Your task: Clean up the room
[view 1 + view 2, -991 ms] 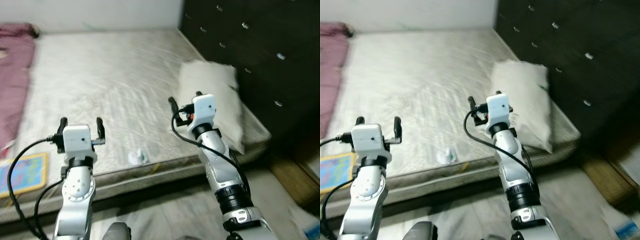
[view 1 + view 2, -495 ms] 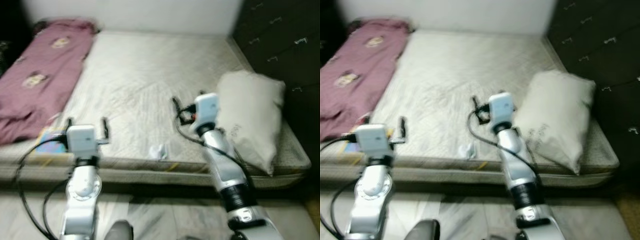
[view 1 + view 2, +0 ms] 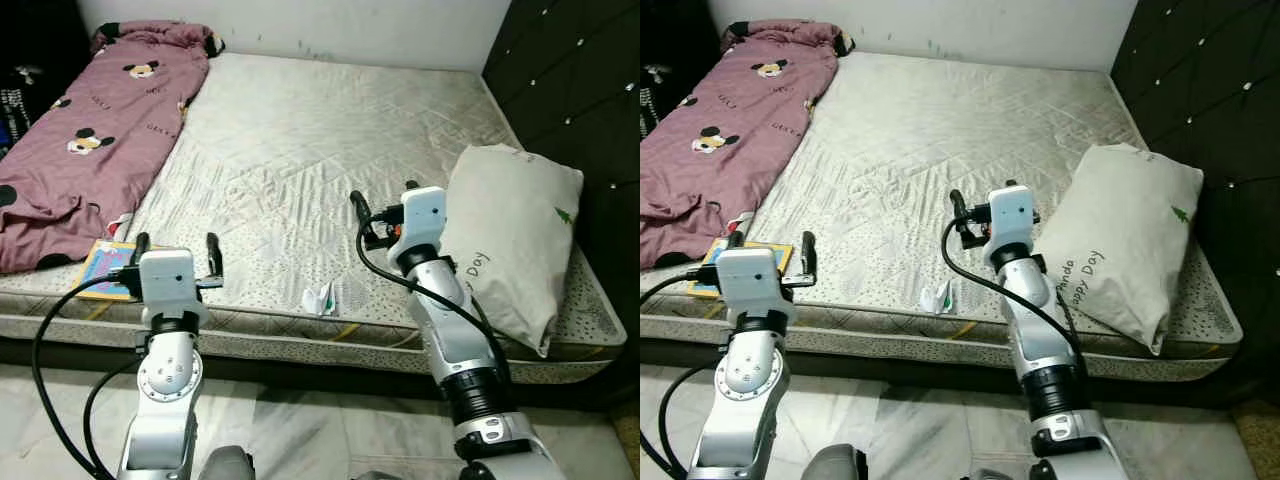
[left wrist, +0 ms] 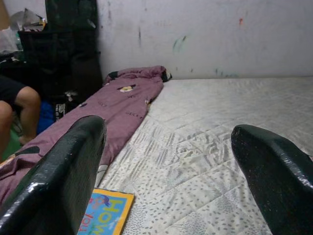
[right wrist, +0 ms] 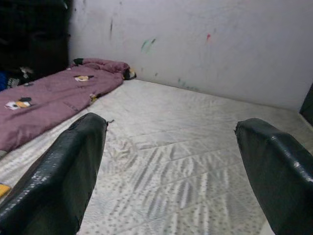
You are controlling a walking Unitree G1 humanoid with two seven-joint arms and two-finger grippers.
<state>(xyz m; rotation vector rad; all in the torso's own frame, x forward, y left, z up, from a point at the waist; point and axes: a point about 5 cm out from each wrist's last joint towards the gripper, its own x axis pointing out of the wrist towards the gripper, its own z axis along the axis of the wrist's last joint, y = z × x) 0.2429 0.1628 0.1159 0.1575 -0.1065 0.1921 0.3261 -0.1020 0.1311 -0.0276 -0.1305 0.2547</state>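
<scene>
Mattress (image 3: 330, 140): centre bare. Crumpled wrapper (image 3: 320, 298) near front edge. Pillow (image 3: 510, 240) right edge, blanket (image 3: 90, 130) left. Left gripper (image 3: 175, 247), right gripper (image 3: 383, 196): fingers spread wide, holding nothing.

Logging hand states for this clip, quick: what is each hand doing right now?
Left hand: open, holding nothing, raised over the near edge of the mattress.
Right hand: open, holding nothing, raised over the mattress beside the pillow.

wrapper (image 3: 320, 298): white-green, crumpled, near mattress front edge | book (image 3: 104, 270): colourful, flat, front-left corner
</scene>
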